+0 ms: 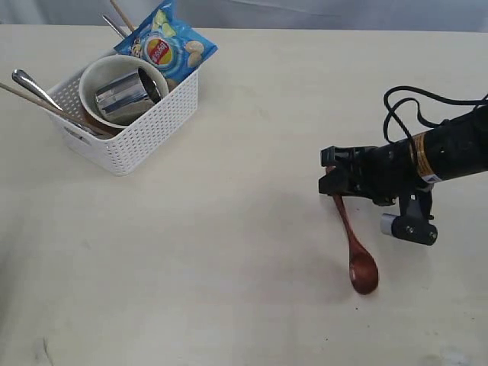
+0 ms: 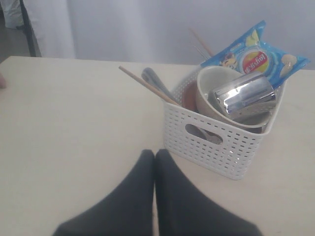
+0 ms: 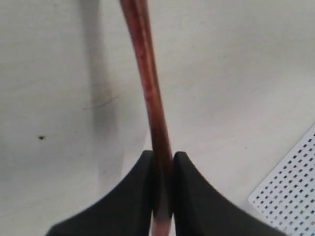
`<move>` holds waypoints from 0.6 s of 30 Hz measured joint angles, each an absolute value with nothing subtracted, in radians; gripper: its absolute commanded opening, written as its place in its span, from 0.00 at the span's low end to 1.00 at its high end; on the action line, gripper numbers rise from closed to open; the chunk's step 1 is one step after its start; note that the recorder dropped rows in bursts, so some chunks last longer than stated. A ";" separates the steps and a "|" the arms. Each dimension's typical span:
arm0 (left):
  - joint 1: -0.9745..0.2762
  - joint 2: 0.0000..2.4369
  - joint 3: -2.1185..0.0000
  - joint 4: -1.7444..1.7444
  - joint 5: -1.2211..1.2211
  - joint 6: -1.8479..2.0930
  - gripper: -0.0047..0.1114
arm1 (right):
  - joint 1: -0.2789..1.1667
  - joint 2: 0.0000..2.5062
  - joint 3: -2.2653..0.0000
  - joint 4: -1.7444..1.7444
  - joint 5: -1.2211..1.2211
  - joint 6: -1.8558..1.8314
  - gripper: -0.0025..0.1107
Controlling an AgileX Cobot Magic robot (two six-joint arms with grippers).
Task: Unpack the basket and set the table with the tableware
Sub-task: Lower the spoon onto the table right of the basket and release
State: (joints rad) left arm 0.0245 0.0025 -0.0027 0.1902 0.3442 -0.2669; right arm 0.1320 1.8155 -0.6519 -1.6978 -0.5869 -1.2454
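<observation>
The right gripper (image 1: 330,181) pinches the dark red spoon (image 1: 351,238) by its handle end. The round end points away from the fingers, low by the table (image 1: 229,267). This looks like the putting-down step. Next, open and let go. The left gripper (image 2: 155,156), pressed together on nothing, hangs near the full basket (image 2: 216,147).

The exterior view looks down from high and some way off, slanting across the surface (image 1: 229,252), with the basket (image 1: 152,126) at upper left and the spoon (image 1: 352,236) at right. The left wrist view sits low, looking past the left hand (image 2: 155,155) across the surface at the nearby basket. The right wrist view looks steeply down from very close, past the right hand (image 3: 162,157) along the spoon. All three views share the basket; the exterior and right wrist views share the spoon.
</observation>
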 measured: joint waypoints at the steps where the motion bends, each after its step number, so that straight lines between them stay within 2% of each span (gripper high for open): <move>1: 0.025 0.003 -0.003 0.190 0.344 -0.267 0.04 | 0.132 1.815 -0.652 -1.689 -0.575 -1.237 0.02; 11: 0.025 0.003 -0.003 0.190 0.344 -0.267 0.04 | 0.132 1.815 -0.652 -1.601 -0.519 -1.214 0.04; 12: 0.025 0.003 -0.003 0.190 0.344 -0.267 0.04 | 0.132 1.815 -0.652 -1.601 -0.519 -1.214 0.07; 16: 0.025 0.003 -0.003 0.190 0.344 -0.267 0.04 | 0.138 1.815 -0.652 -1.601 -0.476 -1.211 0.30; 18: 0.025 0.003 -0.003 0.190 0.344 -0.267 0.04 | 0.140 1.815 -0.652 -1.601 -0.460 -1.211 0.36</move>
